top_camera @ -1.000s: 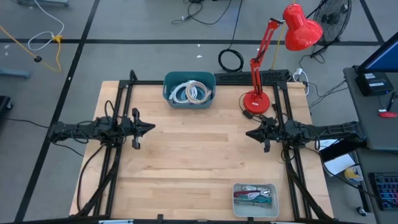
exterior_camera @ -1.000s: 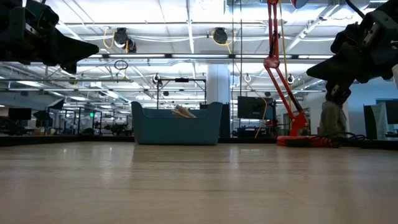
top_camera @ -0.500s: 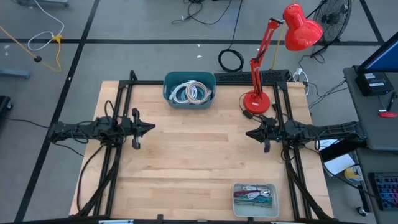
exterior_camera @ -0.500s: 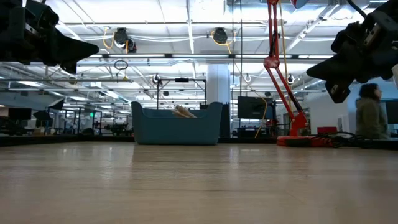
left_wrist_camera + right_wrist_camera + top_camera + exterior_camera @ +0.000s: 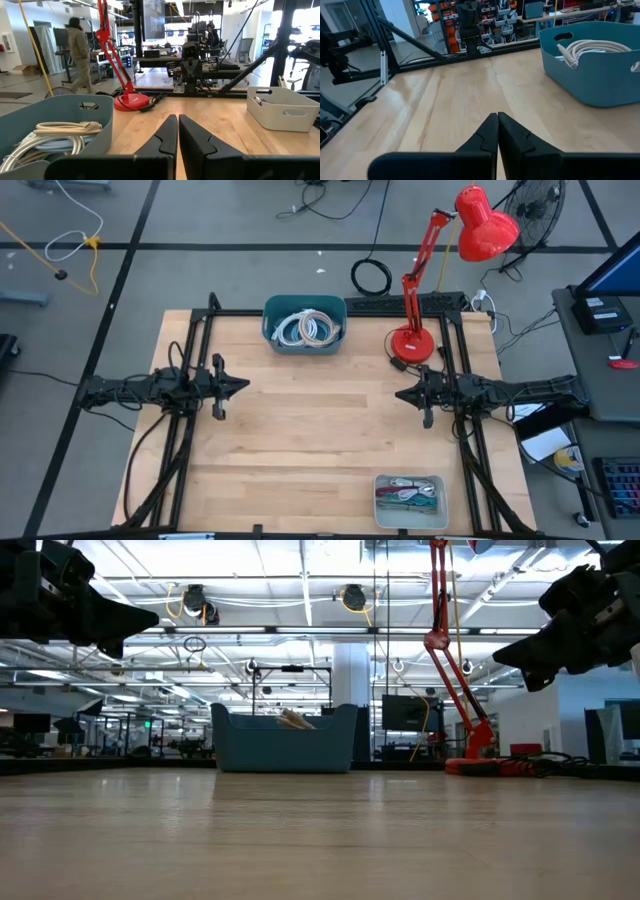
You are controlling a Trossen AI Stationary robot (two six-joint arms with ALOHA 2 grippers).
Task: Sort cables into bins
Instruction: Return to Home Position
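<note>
1. We find the left hand point(image 5: 240, 387) hovering over the left side of the light wooden surface point(image 5: 310, 430), pointing towards the centre. Its two dark fingers are drawn together with only a thin slit between them, and it holds nothing point(image 5: 177, 118).
2. The right hand point(image 5: 400, 395) hovers over the right side of the surface, facing the left hand across bare wood. Its fingers are pressed together and it is likewise empty point(image 5: 497, 116).
3. In the low view both hands hang well above the surface, the left hand point(image 5: 150, 617) at one upper corner and the right hand point(image 5: 502, 655) at the other.
4. The deep dark teal plastic bin point(image 5: 268, 325) stands at the far edge of the surface, between the two arms. It holds coiled white, beige and light blue cables point(image 5: 308, 328), which the left wrist view shows point(image 5: 55, 137) lying below the bin's rim point(image 5: 75, 130).
5. The shallow pale grey plastic tray point(image 5: 411, 477) stands at the near edge, towards the right side, well apart from the teal bin. Short maroon, teal and grey cable pieces point(image 5: 410, 498) lie in it.
6. A red desk lamp point(image 5: 412, 340) stands upright at the far right corner of the surface, beside the right arm.
7. A black coiled cord point(image 5: 371, 277) lies on the floor beyond the surface.
8. A person in a hooded top point(image 5: 79, 47) stands in the room beyond the surface.
</note>
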